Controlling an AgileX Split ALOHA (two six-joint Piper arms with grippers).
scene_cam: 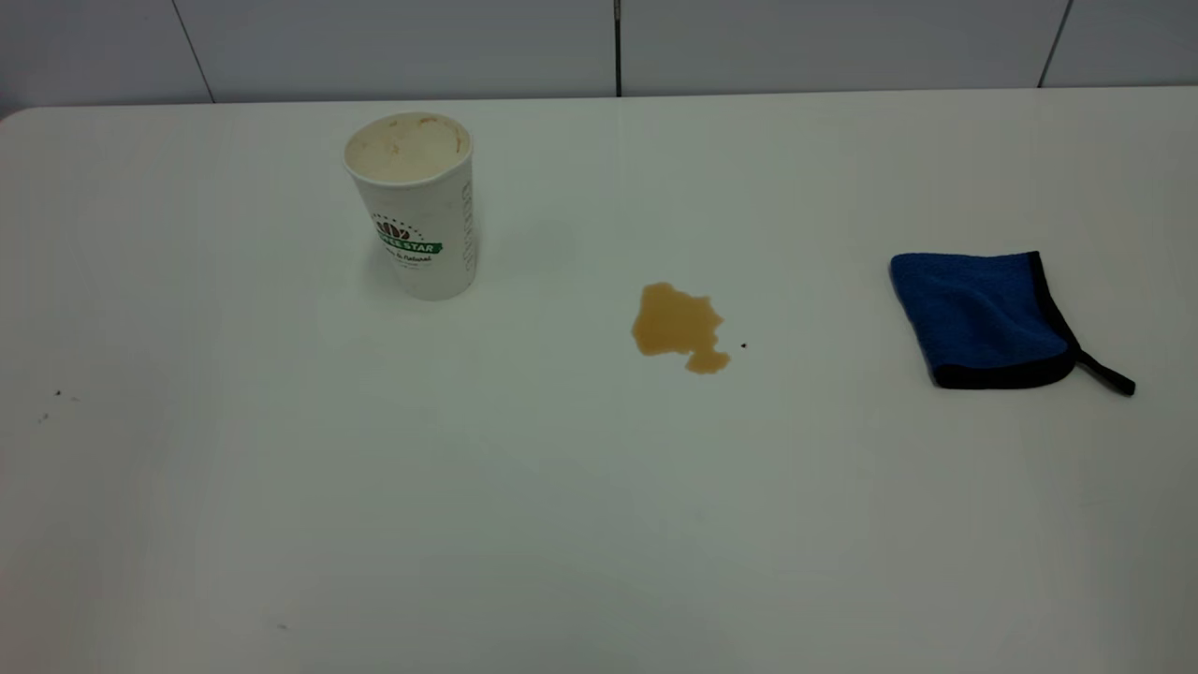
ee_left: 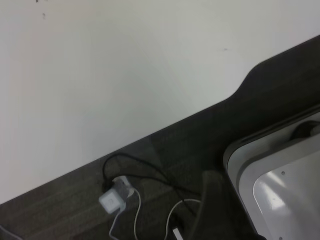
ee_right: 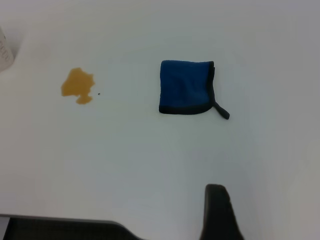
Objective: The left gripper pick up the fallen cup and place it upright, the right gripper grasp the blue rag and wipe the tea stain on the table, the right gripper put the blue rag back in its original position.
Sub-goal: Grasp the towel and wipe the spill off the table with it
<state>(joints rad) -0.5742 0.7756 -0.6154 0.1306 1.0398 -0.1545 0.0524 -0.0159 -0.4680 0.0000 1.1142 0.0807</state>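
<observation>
A plain white table [scene_cam: 599,524] fills the exterior view, smooth and bare along its near side apart from a few tiny dark specks [scene_cam: 58,393] toward the left, with pale wall panels [scene_cam: 402,42] rising behind its far edge. Neither arm appears in that view. Farther in, the tea stain [scene_cam: 678,326] lies near the middle of the tabletop as a small amber-brown puddle, with a tiny dark speck just beside it on the right. Well to its right the blue rag [scene_cam: 983,318] lies flat and folded, its black edging along the near and right sides and its short black loop tail trailing off toward the right; nothing touches it. Farthest back and left of the stain, the cup [scene_cam: 416,206] stands upright on the table, its logo facing the camera and its cream, stained inside showing. In the right wrist view only one dark finger of the right gripper [ee_right: 219,212] shows, above bare table and well apart from the rag, so its opening cannot be judged. In the left wrist view one dark finger of the left gripper [ee_left: 212,200] shows past the table's edge, over dark floor with cables [ee_left: 135,190] and a small white adapter [ee_left: 111,200]; its opening cannot be judged either.
</observation>
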